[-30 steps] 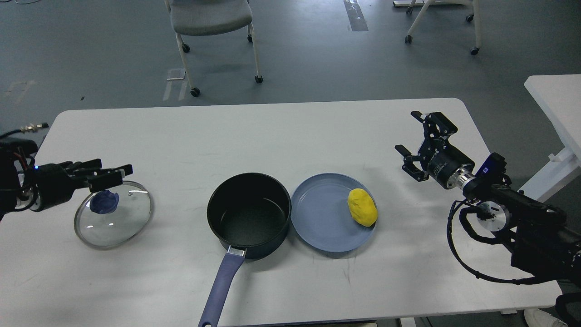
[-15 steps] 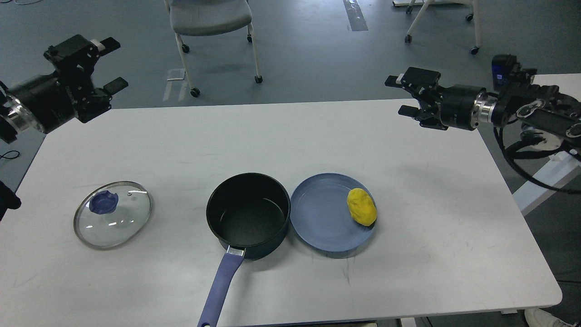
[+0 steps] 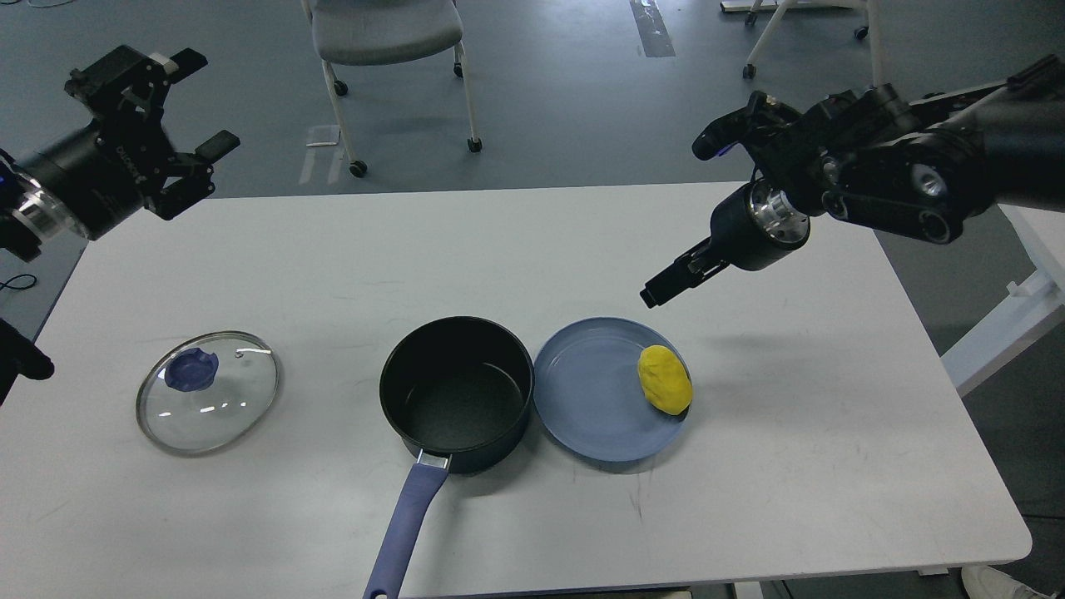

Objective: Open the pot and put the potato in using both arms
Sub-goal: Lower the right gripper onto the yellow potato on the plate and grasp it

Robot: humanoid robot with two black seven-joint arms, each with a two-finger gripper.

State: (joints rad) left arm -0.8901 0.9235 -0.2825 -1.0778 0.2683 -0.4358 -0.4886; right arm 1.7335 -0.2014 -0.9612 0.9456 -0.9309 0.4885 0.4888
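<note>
The dark pot [image 3: 456, 393] stands open and empty at the table's front centre, its blue-purple handle [image 3: 405, 527] pointing toward me. Its glass lid [image 3: 208, 391] with the blue knob lies flat on the table to the left. The yellow potato [image 3: 665, 379] lies on the right side of the blue-grey plate [image 3: 582, 399], which touches the pot's right side. My left gripper [image 3: 179, 104] is open and empty, raised high over the table's far left corner. My right gripper [image 3: 666, 285] points down-left, above and just behind the potato; it is seen edge-on and its fingers cannot be told apart.
The white table [image 3: 516, 249] carries only the pot, lid and plate. A grey wheeled chair [image 3: 387, 33] stands behind the table. Another white table [image 3: 1032, 241] stands at the right edge.
My right arm has swung from pointing left at the far right edge to pointing down toward the potato. My left gripper has risen from low by the lid and has shifted sideways. Pot, lid, plate and potato have not moved.
</note>
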